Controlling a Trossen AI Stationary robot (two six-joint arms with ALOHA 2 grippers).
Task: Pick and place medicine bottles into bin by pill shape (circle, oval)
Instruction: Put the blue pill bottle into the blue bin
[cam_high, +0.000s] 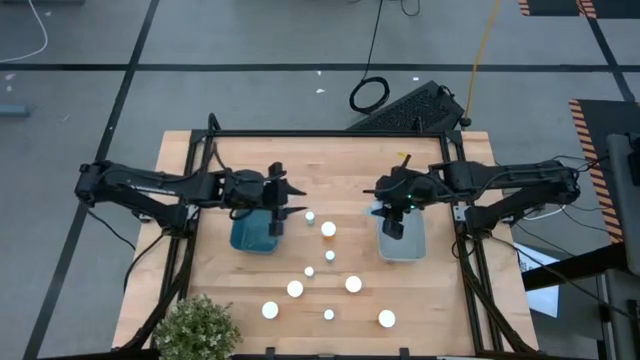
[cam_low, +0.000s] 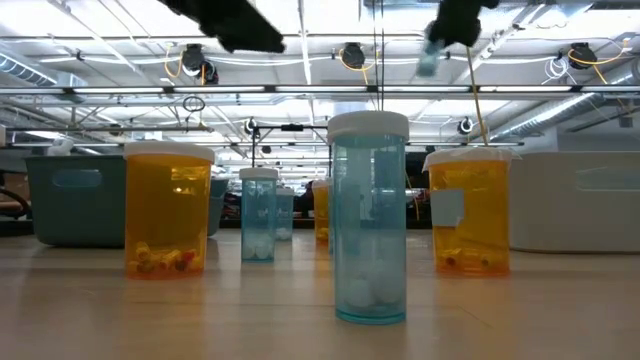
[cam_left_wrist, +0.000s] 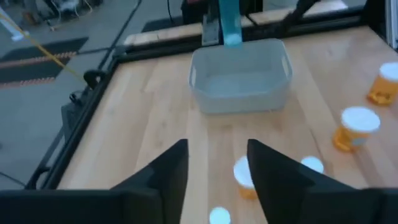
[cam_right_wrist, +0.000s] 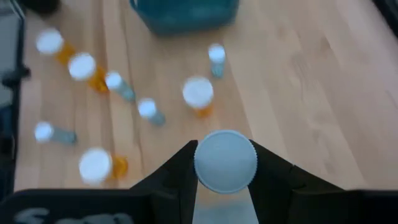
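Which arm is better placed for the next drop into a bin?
The right. Its claw is shut on a white-capped bottle and hangs over the clear bin. The left claw is open and empty, above the table beside the teal bin.

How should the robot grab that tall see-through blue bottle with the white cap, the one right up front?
By the white cap, coming straight down from above. The blue bottle stands upright and is tall and slim, so a sideways push might tip it. The right gripper grips its held bottle that same way.
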